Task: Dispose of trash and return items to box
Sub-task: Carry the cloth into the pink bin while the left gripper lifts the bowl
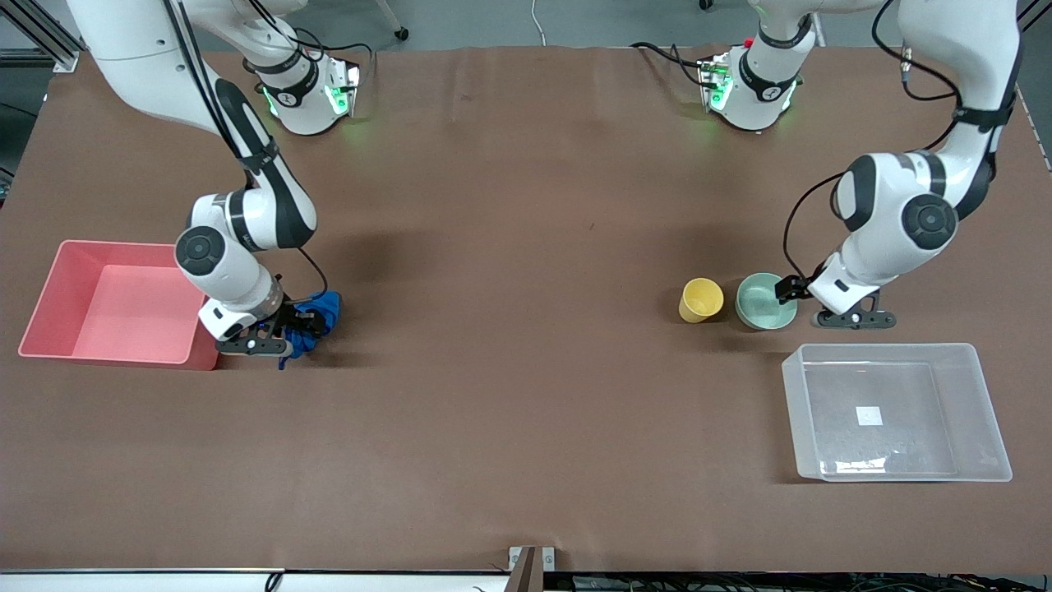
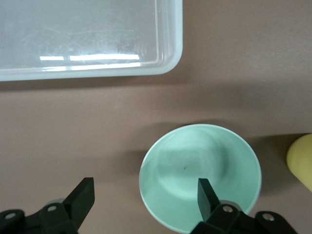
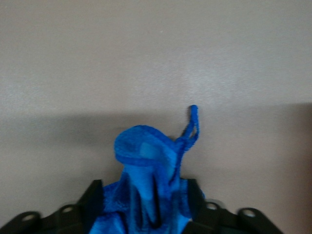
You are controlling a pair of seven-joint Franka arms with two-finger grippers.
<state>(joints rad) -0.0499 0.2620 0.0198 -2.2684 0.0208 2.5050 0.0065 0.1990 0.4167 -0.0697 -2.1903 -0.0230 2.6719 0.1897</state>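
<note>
The trash, a bright blue wad of cloth (image 1: 319, 314), is between the still-open fingers of my right gripper (image 1: 297, 330), low over the table beside the pink bin; in the right wrist view the wad (image 3: 146, 161) fills the gap of that gripper (image 3: 144, 204). The mint-green bowl (image 1: 763, 301) and the yellow cup (image 1: 701, 299) stand side by side, farther from the front camera than the clear box (image 1: 990, 427). My left gripper (image 1: 799, 294) is open and astride the bowl's rim. In the left wrist view (image 2: 145, 197), one finger is over the bowl (image 2: 195, 161) and the other over bare table. The cup's edge (image 2: 302, 161) and the box's corner (image 2: 168, 61) show there too.
The pink opaque bin (image 1: 57, 288) lies at the right arm's end of the table, right beside my right gripper. The brown table (image 1: 526, 329) stretches between the two groups. Both arm bases stand along the table's edge farthest from the front camera.
</note>
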